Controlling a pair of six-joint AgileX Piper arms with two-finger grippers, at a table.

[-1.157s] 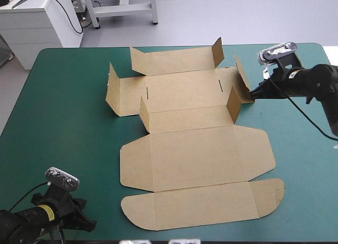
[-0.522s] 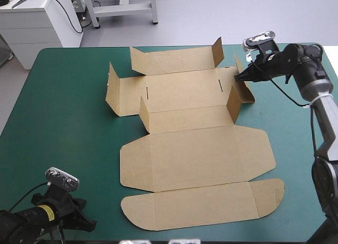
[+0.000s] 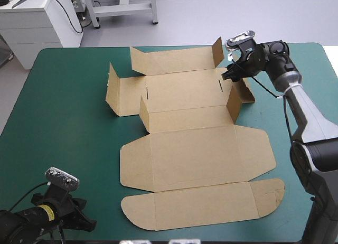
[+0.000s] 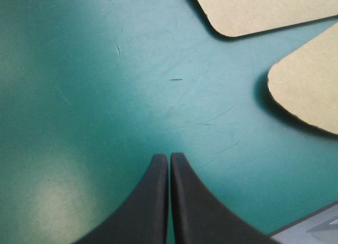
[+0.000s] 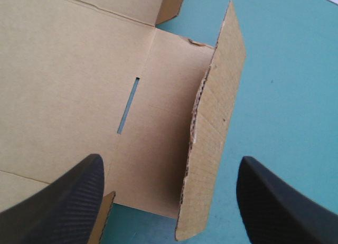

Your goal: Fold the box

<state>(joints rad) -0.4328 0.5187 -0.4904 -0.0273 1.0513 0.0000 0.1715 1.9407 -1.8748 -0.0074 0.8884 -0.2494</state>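
Near one box [image 3: 195,154] are left tool [image 4: 169,155], right tool [image 5: 170,158].

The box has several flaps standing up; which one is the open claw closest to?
The side flap at the box's right end: it stands raised between the right gripper's open fingers; the others stand farther off.

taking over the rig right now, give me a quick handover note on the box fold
Box: mid-table on the teal-green cover; far and middle walls still flat, end flaps up, lid panels flat.
Left gripper: shut, empty, over the cover beside the box's near-left rounded flaps.
Right gripper: open, straddling the upright right end flap, not gripping it.
Left to do: tuck the end flaps and lock the walls into a tray.
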